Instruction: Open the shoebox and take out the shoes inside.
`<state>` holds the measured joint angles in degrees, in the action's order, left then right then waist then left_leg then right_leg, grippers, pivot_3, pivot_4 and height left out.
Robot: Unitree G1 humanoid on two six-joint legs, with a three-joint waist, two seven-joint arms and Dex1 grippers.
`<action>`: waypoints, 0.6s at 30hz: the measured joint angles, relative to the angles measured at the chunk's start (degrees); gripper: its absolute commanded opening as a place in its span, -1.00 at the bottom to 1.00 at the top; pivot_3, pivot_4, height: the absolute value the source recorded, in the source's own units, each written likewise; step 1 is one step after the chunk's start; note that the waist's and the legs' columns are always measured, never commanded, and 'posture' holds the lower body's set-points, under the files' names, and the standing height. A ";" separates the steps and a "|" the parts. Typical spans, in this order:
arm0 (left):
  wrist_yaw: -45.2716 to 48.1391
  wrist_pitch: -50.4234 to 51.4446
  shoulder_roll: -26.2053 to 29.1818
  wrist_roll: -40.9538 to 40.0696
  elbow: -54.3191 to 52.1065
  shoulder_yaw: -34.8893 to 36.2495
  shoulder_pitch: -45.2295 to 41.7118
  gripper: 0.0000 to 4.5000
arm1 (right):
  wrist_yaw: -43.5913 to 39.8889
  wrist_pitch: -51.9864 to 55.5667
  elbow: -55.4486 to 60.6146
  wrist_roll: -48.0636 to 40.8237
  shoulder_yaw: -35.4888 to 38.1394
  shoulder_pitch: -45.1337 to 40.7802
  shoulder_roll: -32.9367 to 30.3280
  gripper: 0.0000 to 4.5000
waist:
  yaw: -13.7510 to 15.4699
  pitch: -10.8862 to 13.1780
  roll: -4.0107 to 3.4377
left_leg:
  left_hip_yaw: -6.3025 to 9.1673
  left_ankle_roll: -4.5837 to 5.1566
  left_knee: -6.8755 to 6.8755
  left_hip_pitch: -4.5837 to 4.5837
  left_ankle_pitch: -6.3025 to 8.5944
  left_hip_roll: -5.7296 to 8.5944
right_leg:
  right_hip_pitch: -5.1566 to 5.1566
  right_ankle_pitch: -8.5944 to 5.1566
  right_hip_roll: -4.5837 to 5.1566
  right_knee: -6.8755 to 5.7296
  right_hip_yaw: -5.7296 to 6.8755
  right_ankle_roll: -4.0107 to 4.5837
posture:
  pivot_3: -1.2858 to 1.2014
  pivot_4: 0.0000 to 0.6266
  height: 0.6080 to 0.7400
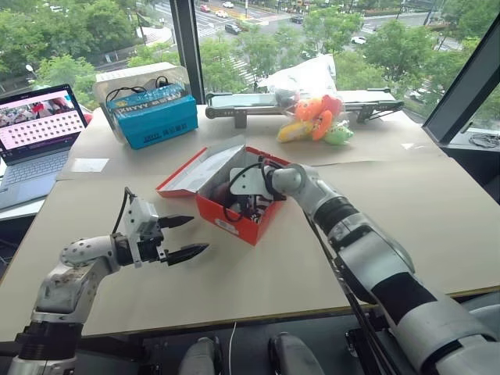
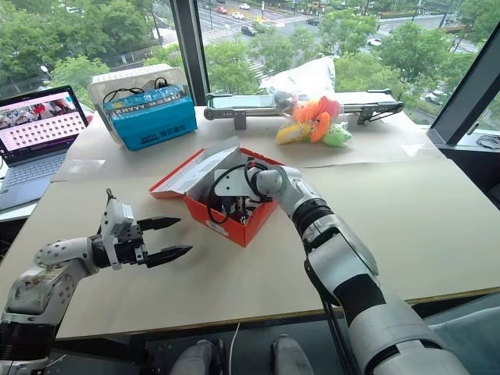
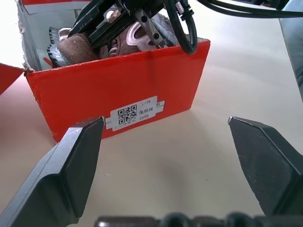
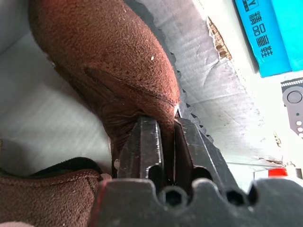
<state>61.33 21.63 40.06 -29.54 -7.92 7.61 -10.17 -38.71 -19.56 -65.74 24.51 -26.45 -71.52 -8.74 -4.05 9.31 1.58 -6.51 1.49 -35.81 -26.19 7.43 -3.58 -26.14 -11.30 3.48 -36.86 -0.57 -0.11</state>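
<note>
Right pincer (image 4: 168,137) is clamped on a shoe (image 4: 113,71) inside the opened shoebox (image 1: 234,215); left pincer (image 1: 184,237) is held apart. Both shoes remain to be lifted out.

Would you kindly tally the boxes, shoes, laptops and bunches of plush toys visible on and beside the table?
Boxes: 2, the red shoebox with lid open, and a blue box.
Shoes: 2, both brown, inside the shoebox.
Laptops: 1.
Plush toy bunches: 1.
Total: 6.
</note>
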 measured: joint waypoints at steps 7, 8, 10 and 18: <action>0.02 0.00 -0.01 0.01 -0.05 -0.01 -0.07 1.00 | 0.55 0.81 0.65 -0.11 1.28 -0.08 -0.13 -1.00 | 0.04 0.00 0.00 | -0.12 0.00 0.06 -0.03 0.00 -0.14 | -0.09 0.02 0.00 0.01 0.05 0.10 | 0.03 -0.52 0.95; 0.04 0.00 -0.01 0.02 -0.04 -0.01 -0.17 1.00 | 0.41 0.98 1.17 -0.12 1.35 -0.08 -0.37 -1.00 | 0.06 0.01 0.00 | -0.13 0.00 0.06 -0.07 0.00 -0.14 | -0.12 0.02 0.00 0.01 0.05 0.10 | 0.03 -0.52 0.95; 0.12 0.00 -0.01 0.02 0.05 -0.01 -0.35 1.00 | -0.28 1.52 2.30 -0.56 1.95 -0.06 -0.89 -1.00 | 0.08 0.01 -0.01 | -0.15 -0.01 0.06 -0.14 0.00 -0.13 | -0.15 0.02 0.00 0.03 0.07 0.10 | 0.03 -0.52 0.95; 0.86 -0.14 -0.05 0.19 2.19 -0.32 -1.37 1.00 | -7.83 2.82 20.44 -3.34 3.16 5.50 -6.58 -1.00 | 0.42 0.03 -0.01 | -0.29 0.00 0.07 -0.24 0.00 -0.12 | -0.15 -0.10 -0.02 0.16 0.12 0.13 | 0.03 -0.52 0.95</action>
<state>62.19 21.48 40.02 -29.35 -5.73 7.29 -11.54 -46.53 -16.74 -45.29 21.17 -23.29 -66.02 -15.32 -3.63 9.34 1.57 -6.79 1.48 -35.74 -26.43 7.43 -3.70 -26.29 -11.39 3.46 -36.71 -0.45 0.02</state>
